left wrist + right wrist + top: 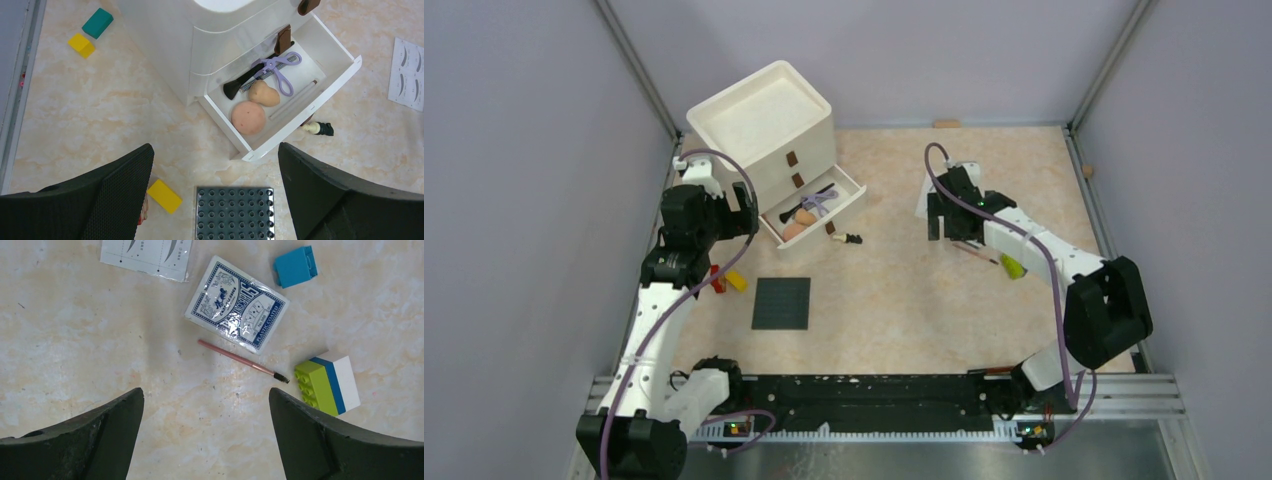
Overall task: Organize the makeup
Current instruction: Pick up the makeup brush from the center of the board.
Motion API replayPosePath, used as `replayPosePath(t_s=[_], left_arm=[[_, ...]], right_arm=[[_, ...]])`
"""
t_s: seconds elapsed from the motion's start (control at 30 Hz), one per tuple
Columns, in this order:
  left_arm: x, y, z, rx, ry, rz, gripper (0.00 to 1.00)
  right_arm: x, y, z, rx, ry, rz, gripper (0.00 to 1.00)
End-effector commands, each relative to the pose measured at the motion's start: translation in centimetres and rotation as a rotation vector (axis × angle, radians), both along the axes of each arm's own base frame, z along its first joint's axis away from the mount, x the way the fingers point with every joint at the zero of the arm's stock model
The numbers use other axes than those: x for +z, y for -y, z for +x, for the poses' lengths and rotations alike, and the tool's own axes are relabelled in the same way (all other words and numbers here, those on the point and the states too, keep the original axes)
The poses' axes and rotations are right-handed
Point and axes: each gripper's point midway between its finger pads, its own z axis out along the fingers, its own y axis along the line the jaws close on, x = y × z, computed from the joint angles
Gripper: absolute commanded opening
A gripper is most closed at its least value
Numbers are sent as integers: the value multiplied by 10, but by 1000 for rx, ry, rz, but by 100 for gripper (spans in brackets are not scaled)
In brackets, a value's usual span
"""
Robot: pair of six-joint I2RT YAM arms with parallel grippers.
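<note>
L gripper point(215, 150): fingers wide apart, nothing held, over table point(904, 300) near left edge, by open drawer point(345, 50). In drawer: puff point(248, 117), sponge point(264, 93), brush point(240, 82), curler point(280, 70). Tube point(317, 128) on table just beside drawer front. Lash card point(407, 75) further right, mid-table. R gripper point(206, 392): wide apart too, empty, above wand point(240, 361) toward right edge; bristle tip just beside brick point(327, 382), deck point(237, 302) near far end. Wand prob. light, stiff, thin, apt to roll. Lying flat, so pinch mid-shaft across width, clear of bristles.
</note>
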Motion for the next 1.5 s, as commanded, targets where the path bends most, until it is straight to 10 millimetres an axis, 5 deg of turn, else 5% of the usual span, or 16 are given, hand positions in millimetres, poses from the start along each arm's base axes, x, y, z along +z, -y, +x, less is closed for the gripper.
replayPosePath(t_s=[0.0,0.5,0.9,1.47], left_arm=[[9,2,4,-4,33,-5,99],[8,4,4,-19,32,-9,99],[7,4,4,-21,29,-8,99],[5,8,7,-35,20,-18,99]], right_arm=[[12,1,5,-30,36,51,93],[5,31,14,-141,59,271,91],[-11,52,52,-198,47,298,91],[-65,47,27,20,-157,206,90]])
